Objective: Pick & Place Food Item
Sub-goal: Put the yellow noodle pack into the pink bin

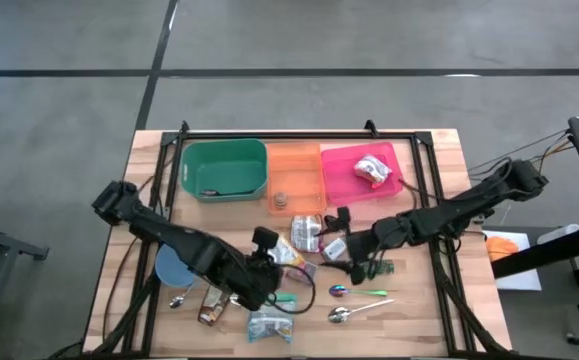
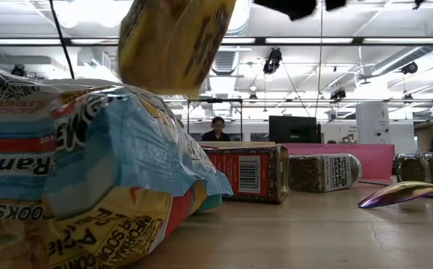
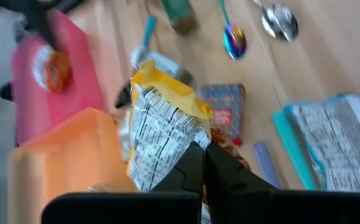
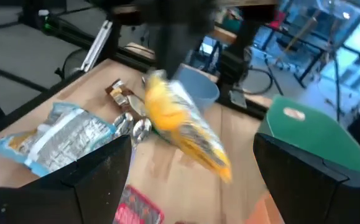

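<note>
left tool [image 3: 203,163] clamped on yellow packet [image 3: 164,134], lifted off tabletop [image 1: 419,320] lower centre, right tool [image 4: 192,177] wide, just right of it

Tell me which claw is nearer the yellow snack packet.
Left. The left claw is shut on the yellow snack packet, holding it above the table; the right claw stands open beside it, apart.

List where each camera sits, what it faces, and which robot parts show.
High: overhead, straight down on the table; both arms show.
Low: table height, level past a ramen packet; no arm clearly shows.
Left wrist: behind the shut left pincer holding the yellow packet.
Right wrist: between the open right pincer fingers.
Shared: the yellow packet appears in both wrist views.
</note>
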Controlling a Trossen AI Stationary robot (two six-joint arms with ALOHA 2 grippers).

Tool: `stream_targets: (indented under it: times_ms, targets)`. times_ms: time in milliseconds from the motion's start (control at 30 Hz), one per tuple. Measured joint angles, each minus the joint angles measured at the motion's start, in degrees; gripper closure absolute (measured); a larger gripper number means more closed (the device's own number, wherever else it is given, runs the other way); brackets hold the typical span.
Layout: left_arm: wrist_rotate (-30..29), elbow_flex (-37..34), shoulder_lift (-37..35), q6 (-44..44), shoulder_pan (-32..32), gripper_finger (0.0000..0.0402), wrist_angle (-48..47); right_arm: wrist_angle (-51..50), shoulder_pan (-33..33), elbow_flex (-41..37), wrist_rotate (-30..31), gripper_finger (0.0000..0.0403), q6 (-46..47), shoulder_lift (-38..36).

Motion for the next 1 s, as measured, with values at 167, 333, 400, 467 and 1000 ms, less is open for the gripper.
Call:
stream_targets:
  times_ms: [167,333,400,467,1000]
  targets:
    - [3.92,-4.4,-5.72,2.66,1.36,0.0401,6.22,-0.61,1.07,6.32,0.55,0.007,-2.59,4.85]
    - [8.52,-10.88,-11.84,5.03,2.79,0.0401,15.19,-4.58,1.3,11.58,0.69,0.007,-3.31,8.2]
    - [10.0,-13.51,-13.64,5.38,3.32,0.0401,17.99,-4.86,1.35,13.7,0.63,0.007,-4.16,9.87]
    - [11.15,-15.87,-15.34,5.79,3.7,0.0401,21.88,-5.69,1.35,15.12,0.65,0.007,-5.0,11.5]
    - [18.11,-21.64,-18.85,10.01,4.33,0.0401,32.54,-7.18,0.93,21.68,-7.03,0.007,-6.56,16.58]
